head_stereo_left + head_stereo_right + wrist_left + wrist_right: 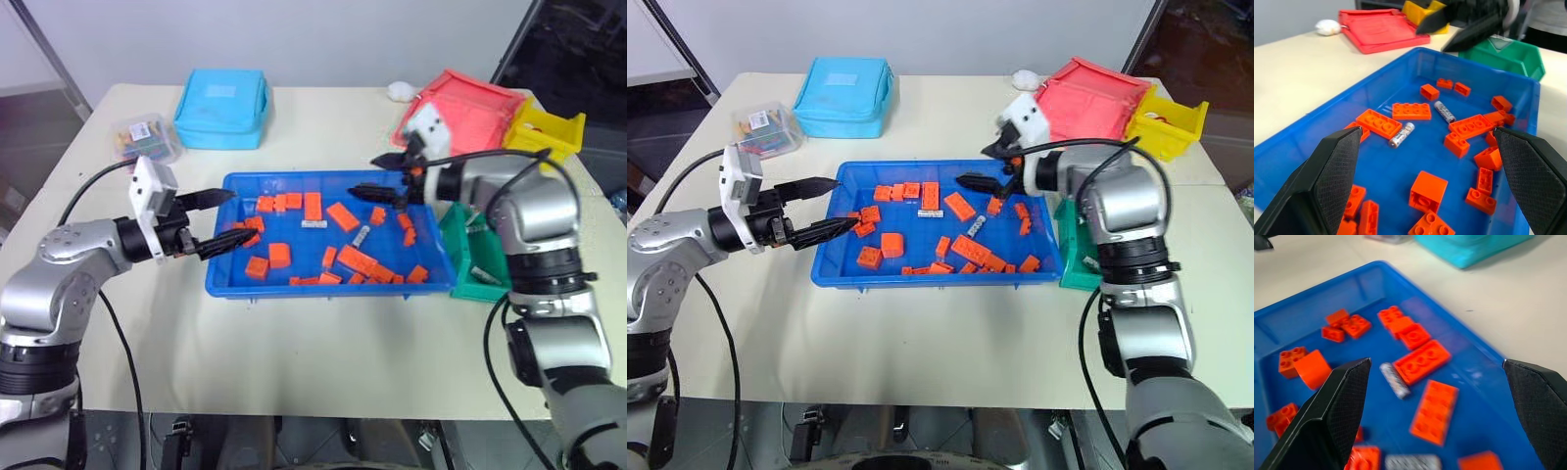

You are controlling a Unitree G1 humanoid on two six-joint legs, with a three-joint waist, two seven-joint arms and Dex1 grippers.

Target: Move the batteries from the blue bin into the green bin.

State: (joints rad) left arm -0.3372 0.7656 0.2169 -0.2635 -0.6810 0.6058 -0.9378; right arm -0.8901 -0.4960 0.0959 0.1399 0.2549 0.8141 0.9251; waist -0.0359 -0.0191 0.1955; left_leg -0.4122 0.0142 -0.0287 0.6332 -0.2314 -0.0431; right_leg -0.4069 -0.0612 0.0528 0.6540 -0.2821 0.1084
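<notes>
The blue bin [227, 277] sits mid-table, holding several orange bricks [279, 255] and two batteries [315, 223] [361, 235] near its middle. The left wrist view shows the same batteries [1401, 134] [1444, 111]. The green bin [480, 259] stands against the blue bin's right side. My left gripper [240, 217] is open and level over the blue bin's left rim, with nothing between its fingers. My right gripper [362, 176] is open and empty above the blue bin's far right part, pointing left and slightly down. A battery [1395, 380] lies below it.
At the back of the table, a light-blue zipped pouch [223, 108] lies to the left and a red tray [460, 108] to the right. A yellow bin [549, 127] stands beside the tray. A clear box of small coloured items [145, 137] is at the far left.
</notes>
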